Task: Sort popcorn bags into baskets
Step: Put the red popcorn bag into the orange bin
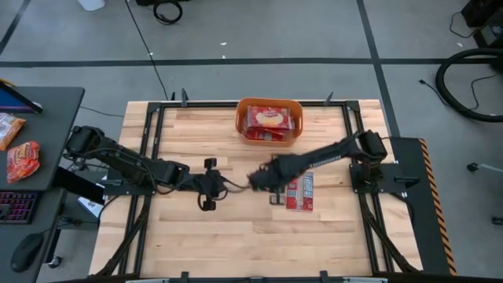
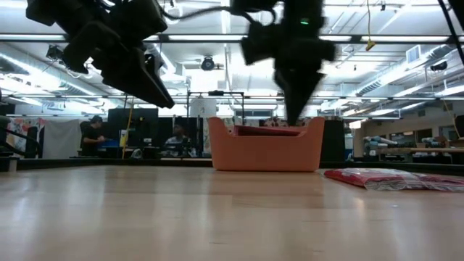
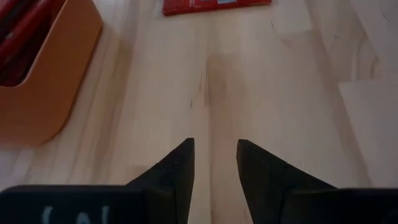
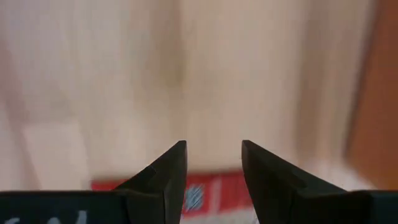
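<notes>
both our arms reach in over the middle of the wooden tabletop (image 1: 236, 236) as seen from above. our left pincer (image 1: 211, 187) hangs over bare wood left of centre, and our right pincer (image 1: 258, 179) sits just beside it, nearer the centre. a popcorn bag lies flat on the tabletop right beside the right pincer, partly under that arm. the orange basket (image 1: 269, 140) stands at the far edge of the tabletop, well apart from both pincers, with more red bags (image 1: 273, 120) stacked inside it.

from tabletop height, bare wood fills the foreground. the basket (image 2: 265, 148) stands in the middle distance, red bags just showing above its rim. the loose bag lies flat to the right of it. both pincers hang above the tabletop, one dark (image 2: 138, 69) at the left of the picture and one (image 2: 296, 94) in front of the basket, neither touching anything.

past the left wrist, our two fingers (image 3: 177, 171) stand apart with nothing between them, over bare wood. the basket's wall (image 3: 50, 81) and the edge of a red bag (image 3: 214, 6) show farther off.

past the right wrist, our fingers (image 4: 165, 171) also stand apart and empty, with a red bag (image 4: 202, 193) lying on the wood between and beyond them.
</notes>
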Tool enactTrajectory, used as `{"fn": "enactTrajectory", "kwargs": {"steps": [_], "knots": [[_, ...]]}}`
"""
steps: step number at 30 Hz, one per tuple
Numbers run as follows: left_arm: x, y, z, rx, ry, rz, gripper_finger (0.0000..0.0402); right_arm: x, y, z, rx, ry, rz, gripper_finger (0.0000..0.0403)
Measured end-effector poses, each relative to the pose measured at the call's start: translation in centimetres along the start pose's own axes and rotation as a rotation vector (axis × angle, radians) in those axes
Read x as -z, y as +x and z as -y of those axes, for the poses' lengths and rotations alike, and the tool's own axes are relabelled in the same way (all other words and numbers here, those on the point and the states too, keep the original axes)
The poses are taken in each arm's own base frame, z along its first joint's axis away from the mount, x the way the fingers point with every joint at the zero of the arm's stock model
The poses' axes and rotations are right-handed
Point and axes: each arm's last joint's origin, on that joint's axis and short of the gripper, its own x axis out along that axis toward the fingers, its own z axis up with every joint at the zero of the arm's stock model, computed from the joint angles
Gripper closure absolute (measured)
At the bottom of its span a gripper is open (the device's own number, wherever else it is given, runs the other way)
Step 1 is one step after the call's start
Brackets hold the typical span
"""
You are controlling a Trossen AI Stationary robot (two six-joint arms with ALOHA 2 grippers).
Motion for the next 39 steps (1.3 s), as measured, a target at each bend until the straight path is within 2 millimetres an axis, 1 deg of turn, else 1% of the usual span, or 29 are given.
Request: {"fn": "enactTrajectory", "kwargs": {"steps": [4, 8, 11, 14, 17, 21, 24, 26, 31, 36, 39], "knots": [[0.0, -0.1, 0.2, 0.007, -0.013, 0.004, 0.0276, 2.5, 1.7, -2.3, 0.011, -0.027, -0.108, 0.0243], [-0.1, -0.1, 0.3, 0.006, -0.031, 0.013, 0.0276, 5.1, 3.1, -3.9, 0.052, -0.074, -0.222, 0.0243], [-0.2, -0.1, 0.2, 0.006, -0.040, 0.024, 0.0276, 7.4, 3.9, -4.8, 0.089, -0.133, -0.299, 0.0243], [-0.5, 0.0, 0.2, 0.004, -0.049, 0.046, 0.0276, 9.4, 3.8, -5.2, 0.122, -0.155, -0.293, 0.0243], [-0.8, 0.6, 0.3, -0.007, -0.037, 0.088, 0.0276, 11.2, 3.2, -5.1, 0.165, -0.157, -0.250, 0.0243], [-1.4, 2.3, 0.6, -0.020, 0.006, 0.169, 0.0276, 13.8, 2.3, -4.6, 0.213, -0.157, -0.206, 0.0243], [-1.6, 3.6, 0.6, -0.040, 0.036, 0.222, 0.0276, 15.3, 2.1, -4.4, 0.173, -0.157, -0.168, 0.0243], [-1.7, 4.6, 0.4, -0.055, 0.024, 0.259, 0.0276, 16.1, 2.2, -4.5, 0.151, -0.171, -0.144, 0.0243], [-1.3, 6.4, 0.0, -0.083, -0.003, 0.278, 0.0276, 17.7, 3.0, -4.3, 0.145, -0.231, -0.137, 0.0243], [-0.9, 7.3, -0.4, -0.089, -0.016, 0.260, 0.0276, 18.4, 4.3, -4.1, 0.233, -0.314, -0.133, 0.0243], [-0.8, 7.5, -0.6, -0.056, -0.021, 0.260, 0.0276, 18.3, 5.1, -4.1, 0.297, -0.356, -0.107, 0.0243]]}}
